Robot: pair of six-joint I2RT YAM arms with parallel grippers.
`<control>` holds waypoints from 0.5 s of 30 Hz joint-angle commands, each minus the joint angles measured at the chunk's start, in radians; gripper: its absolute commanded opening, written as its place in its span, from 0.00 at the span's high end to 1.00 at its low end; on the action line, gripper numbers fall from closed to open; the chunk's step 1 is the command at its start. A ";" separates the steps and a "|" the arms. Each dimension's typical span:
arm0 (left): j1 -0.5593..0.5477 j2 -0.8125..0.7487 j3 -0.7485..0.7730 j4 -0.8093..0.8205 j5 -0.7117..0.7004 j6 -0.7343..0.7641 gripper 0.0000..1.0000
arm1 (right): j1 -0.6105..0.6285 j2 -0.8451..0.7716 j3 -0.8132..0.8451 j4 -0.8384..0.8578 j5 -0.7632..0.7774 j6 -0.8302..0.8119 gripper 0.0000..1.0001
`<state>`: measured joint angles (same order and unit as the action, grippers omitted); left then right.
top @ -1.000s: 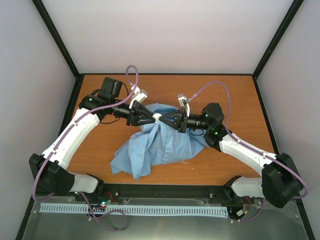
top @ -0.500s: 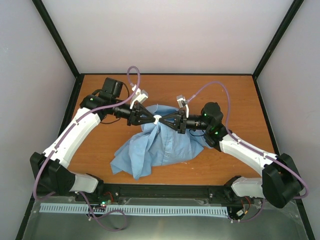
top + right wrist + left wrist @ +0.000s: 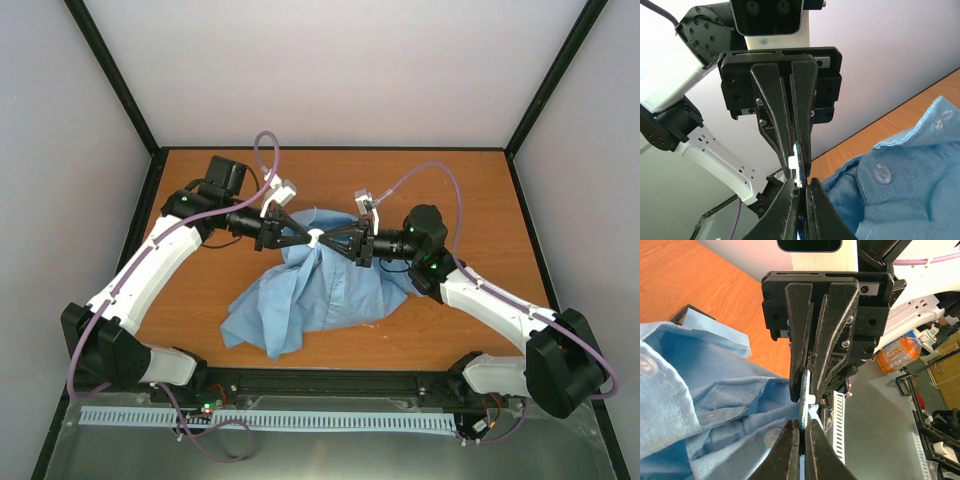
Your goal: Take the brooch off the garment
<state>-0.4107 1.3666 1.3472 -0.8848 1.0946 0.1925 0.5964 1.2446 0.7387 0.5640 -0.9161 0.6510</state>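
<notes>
- Where the two arms meet nose to nose above the orange-brown wooden table (image 3: 450,190), we see the left gripper (image 3: 307,236) and the right gripper (image 3: 325,238) with their black, wedge-shaped fingers set tip to tip.
- The small, round, white brooch (image 3: 804,390) sits between those tips; we see it edge-on as a thin, hard sliver, with a small white nub (image 3: 811,400) against one face.
- The left gripper is clenched on the brooch; its matte fingers nearly touch, with only the disc's rim between them.
- The right gripper is likewise clamped on the brooch from the opposite end; we cannot tell which part of it each one grips.
- The large light blue button-up shirt (image 3: 320,290) of thin, soft fabric lies crumpled in loose folds on the table; its upper part is bunched up to the pinch point, and the cloth reaches the fingertips there.
- Flat, glossy, translucent white buttons (image 3: 881,172) sit along a stitched edge of the shirt, near the fingers.
</notes>
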 commanded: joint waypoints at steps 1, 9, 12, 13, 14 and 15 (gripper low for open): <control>-0.004 -0.013 -0.009 0.038 -0.015 -0.033 0.99 | 0.005 -0.035 0.018 0.058 0.032 0.000 0.97; -0.005 -0.076 -0.040 0.186 -0.193 -0.117 0.99 | 0.041 -0.107 -0.060 0.058 0.283 -0.047 0.47; -0.004 -0.075 -0.031 0.201 -0.187 -0.119 0.99 | 0.074 -0.104 -0.067 0.053 0.371 -0.088 0.46; -0.005 -0.070 -0.024 0.200 -0.175 -0.117 0.99 | 0.081 -0.097 -0.068 0.061 0.379 -0.088 0.46; -0.004 -0.068 -0.022 0.198 -0.164 -0.115 0.99 | 0.085 -0.089 -0.068 0.070 0.379 -0.084 0.46; -0.004 -0.067 -0.022 0.200 -0.153 -0.113 0.99 | 0.087 -0.080 -0.068 0.079 0.377 -0.081 0.46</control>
<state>-0.4107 1.3151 1.3018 -0.7403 0.9249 0.0990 0.6640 1.1496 0.6842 0.5957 -0.6304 0.6029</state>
